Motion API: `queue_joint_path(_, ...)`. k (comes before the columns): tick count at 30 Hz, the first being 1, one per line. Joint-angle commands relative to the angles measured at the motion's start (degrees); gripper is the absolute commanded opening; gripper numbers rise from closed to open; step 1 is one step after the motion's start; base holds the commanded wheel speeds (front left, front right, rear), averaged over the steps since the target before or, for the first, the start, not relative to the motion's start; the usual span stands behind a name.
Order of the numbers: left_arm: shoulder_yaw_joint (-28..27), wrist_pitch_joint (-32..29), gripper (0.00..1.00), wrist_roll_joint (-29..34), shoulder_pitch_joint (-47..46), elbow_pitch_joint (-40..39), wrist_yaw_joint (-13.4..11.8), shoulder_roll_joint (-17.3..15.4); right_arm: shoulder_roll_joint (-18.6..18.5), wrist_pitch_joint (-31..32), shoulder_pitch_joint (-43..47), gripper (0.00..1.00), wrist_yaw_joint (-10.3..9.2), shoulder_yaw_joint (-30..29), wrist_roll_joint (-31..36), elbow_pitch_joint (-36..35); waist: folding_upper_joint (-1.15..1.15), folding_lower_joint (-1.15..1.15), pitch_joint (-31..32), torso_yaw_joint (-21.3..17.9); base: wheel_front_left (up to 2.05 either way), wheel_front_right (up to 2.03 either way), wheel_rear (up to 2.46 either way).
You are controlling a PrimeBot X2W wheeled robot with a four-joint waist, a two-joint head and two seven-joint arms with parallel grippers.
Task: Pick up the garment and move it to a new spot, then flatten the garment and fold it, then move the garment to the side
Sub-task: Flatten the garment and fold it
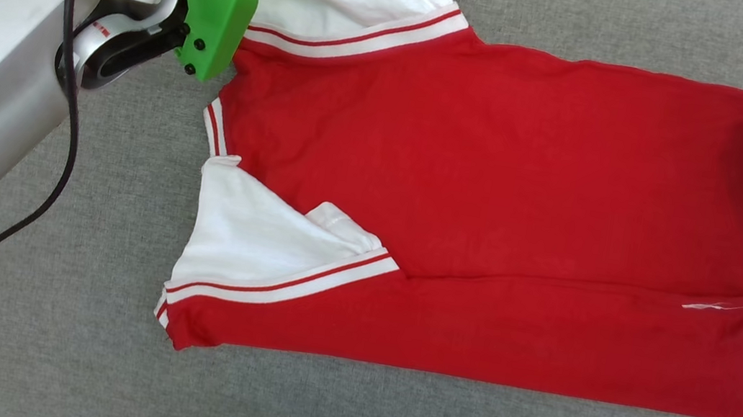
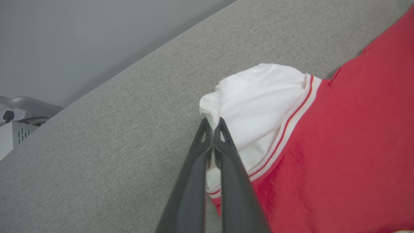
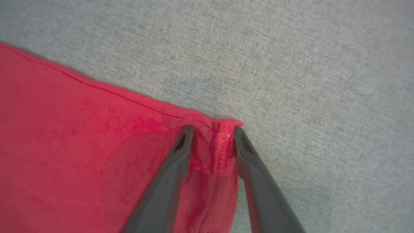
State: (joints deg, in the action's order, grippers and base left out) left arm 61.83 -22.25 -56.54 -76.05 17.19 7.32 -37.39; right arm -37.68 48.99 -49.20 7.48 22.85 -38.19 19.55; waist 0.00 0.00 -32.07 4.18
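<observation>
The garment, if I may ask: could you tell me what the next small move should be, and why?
Probably close the right gripper on the hem corner. Its fingers straddle that bunched red corner but stand apart, while the left gripper is shut on the white sleeve; a grip at both ends of the garment should let it fold evenly.

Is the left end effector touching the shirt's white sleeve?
Touching. In the left wrist view the left end effector pinches, fingers shut, a fold of the white short sleeve of the red jersey T-shirt.
</observation>
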Motion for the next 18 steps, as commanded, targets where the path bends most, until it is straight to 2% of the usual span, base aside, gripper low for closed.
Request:
queue_joint_path(1, 0.13, 0.55, 0.0, -0.3, 1.27, 0.37, 0.15, -0.11, 0.98, -1.37, 1.61, 0.0, 0.01, 1.43, -0.29, 1.72, 0.0, 0.0, 1.04, -0.5, 0.0, 0.0, 0.0)
queue_joint_path(10, 0.98, 3.7, 0.0, -0.68, 6.16, -0.55, -0.4, -1.72, 0.63, -14.08, 3.54, 0.0, 0.01, 1.78, -1.63, 1.25, 0.0, 0.0, 7.91, -1.77, 0.0, 0.0, 0.0)
queue_joint_path(18, 2.4, 7.4, 0.0, -1.34, 15.74, -7.14, -4.26, -5.69, -1.26, -22.04, 12.13, 0.0, 0.01, 3.0, -3.2, -2.98, 0.0, 0.0, 13.55, -1.94, 0.0, 0.0, 0.0)
